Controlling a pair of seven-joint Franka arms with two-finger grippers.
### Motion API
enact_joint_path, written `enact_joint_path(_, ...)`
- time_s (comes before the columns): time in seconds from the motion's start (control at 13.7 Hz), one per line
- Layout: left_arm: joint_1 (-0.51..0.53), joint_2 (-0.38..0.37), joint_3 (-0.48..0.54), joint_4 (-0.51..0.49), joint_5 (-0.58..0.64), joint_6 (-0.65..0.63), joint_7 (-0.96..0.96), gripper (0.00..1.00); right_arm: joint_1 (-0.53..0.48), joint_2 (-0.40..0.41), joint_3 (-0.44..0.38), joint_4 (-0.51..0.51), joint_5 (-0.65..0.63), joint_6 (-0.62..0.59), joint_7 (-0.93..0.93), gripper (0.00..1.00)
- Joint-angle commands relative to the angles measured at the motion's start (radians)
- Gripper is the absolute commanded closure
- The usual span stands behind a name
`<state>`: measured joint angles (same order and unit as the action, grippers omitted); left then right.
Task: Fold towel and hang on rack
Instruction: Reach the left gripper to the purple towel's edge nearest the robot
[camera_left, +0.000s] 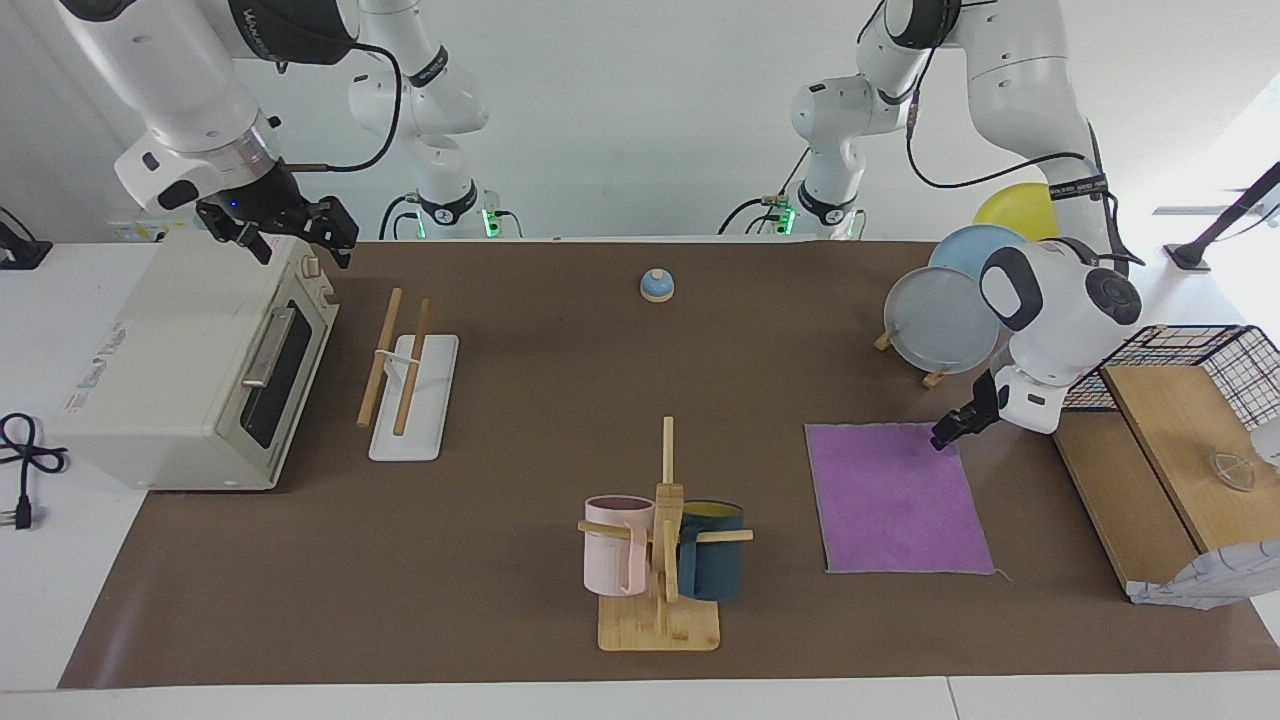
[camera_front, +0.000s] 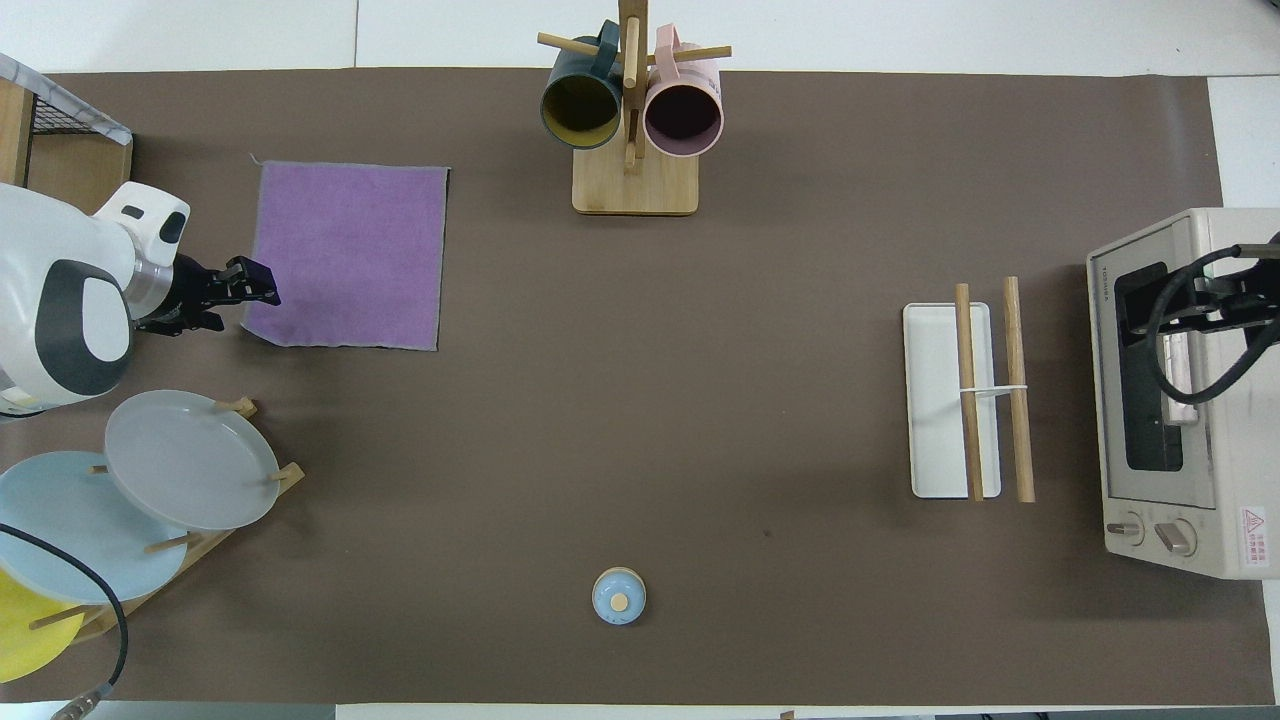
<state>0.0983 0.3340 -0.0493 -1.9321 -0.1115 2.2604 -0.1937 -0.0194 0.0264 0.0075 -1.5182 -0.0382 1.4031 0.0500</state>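
Low over the towel's (camera_left: 897, 497) corner nearest the robots hangs the left gripper (camera_left: 948, 430), its dark fingers pointing down at the cloth's edge; they are parted and do not yet have hold of the fabric. That arm bends in from its end of the table, forearm low beside the plate holder (camera_left: 935, 375). Three plates stand in the holder: grey (camera_left: 935, 320), pale blue (camera_left: 965, 250), yellow (camera_left: 1018, 208). Nearest the robots sits a small blue bell (camera_left: 657, 285). The right gripper (camera_left: 300, 235) hovers over the toaster oven (camera_left: 180, 365), fingers spread, empty. Beside the oven stands the rack (camera_left: 412, 385), rods bare. The towel lies flat, purple side up. Farthest out, the mug stand (camera_left: 662, 560) carries a pink mug (camera_left: 617, 545) and a teal mug (camera_left: 712, 550).
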Motion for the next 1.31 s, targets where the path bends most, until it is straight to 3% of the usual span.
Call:
enact_joint_path(0.0,0.003,0.014,-0.001,-0.014,-0.011,0.037,-0.007,0.21,-0.004,-0.02,-0.001,-0.023,-0.006,0.004,-0.016,0.0)
enact_joint_path(0.29,-0.005,0.01,-0.001,-0.03,-0.011,0.019,-0.009,0.3,-0.004,-0.02,-0.001,-0.023,-0.006,0.004,-0.016,0.0)
enact_joint_path(0.8,-0.006,0.008,-0.004,-0.019,-0.01,-0.032,-0.004,1.0,-0.004,-0.02,-0.001,-0.023,-0.006,0.004,-0.016,0.0)
enact_joint_path(1.24,-0.035,0.0,-0.001,-0.013,0.003,-0.032,0.023,1.0,-0.004,-0.02,-0.001,-0.023,-0.006,0.002,-0.018,0.0)
